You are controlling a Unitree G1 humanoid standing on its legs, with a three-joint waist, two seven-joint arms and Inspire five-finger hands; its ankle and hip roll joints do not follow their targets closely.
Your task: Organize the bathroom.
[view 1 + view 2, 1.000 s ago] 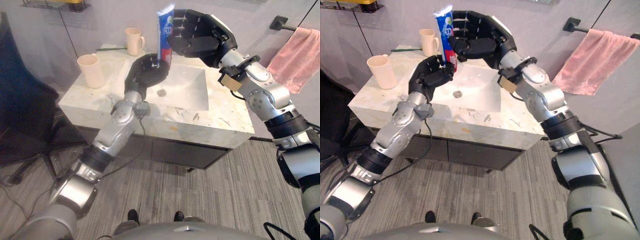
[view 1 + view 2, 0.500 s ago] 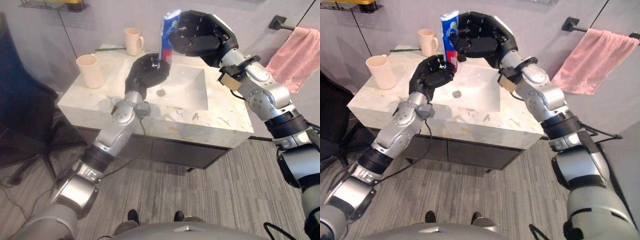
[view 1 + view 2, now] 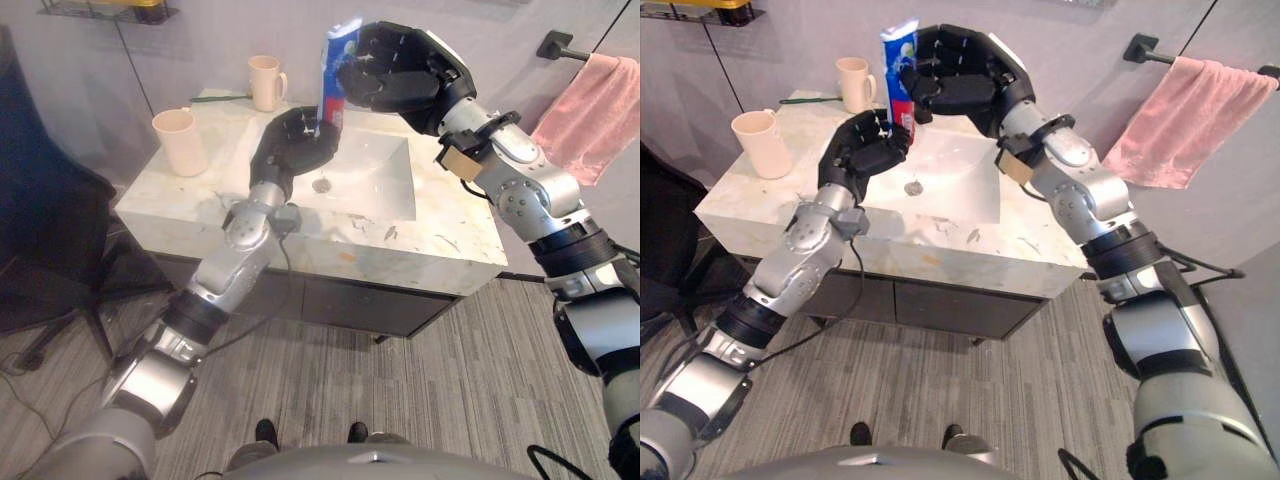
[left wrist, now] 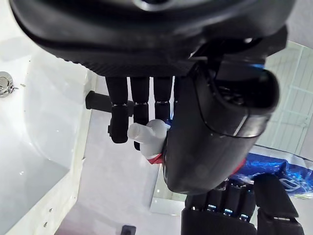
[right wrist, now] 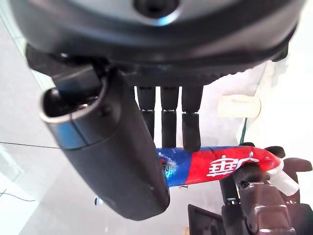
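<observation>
**Q:** Item 1, the tube: where is it?

**A:** Toothpaste tube (image 3: pixel 333 75), blue w/ red lower part; upright over the basin (image 3: pixel 375 175), above the counter level; white cap end (image 4: pixel 149 137) down, crimped end up; both my hands are on it.

**Q:** R hand?

**A:** My right hand (image 3: pixel 400 75) has its fingers (image 5: pixel 190 127) and thumb curled round the tube's upper/middle part; firm pinch, tube across the fingers in the right wrist view; arm reaches in from the right, over the basin.

**Q:** L hand?

**A:** My left hand (image 3: pixel 295 145) sits just below, at the cap end; fingers (image 4: pixel 120 117) curled in, thumb closed toward them, white cap nipped between; so closed on the tube's bottom end; R hand's fingers show beyond it in the left wrist view.

**Q:** Other stock on the vanity?

**A:** Marble counter (image 3: pixel 440 245); basin sunk in its middle, drain (image 3: pixel 322 184) under my L hand; cream mug (image 3: pixel 182 140) near the left front corner; 2nd cream mug (image 3: pixel 267 82) at the back, by the wall; green toothbrush (image 3: pixel 222 98) lying flat just left of that 2nd mug; mugs well apart from each other.

**Q:** Off the counter?

**A:** Pink towel (image 3: pixel 592 115) hung on a black bar (image 3: pixel 560 45), wall to the right; wire shelf (image 3: pixel 110 12) w/ smth yellow on it, upper left wall; dark chair (image 3: pixel 45 240) to the left of the vanity.
</observation>
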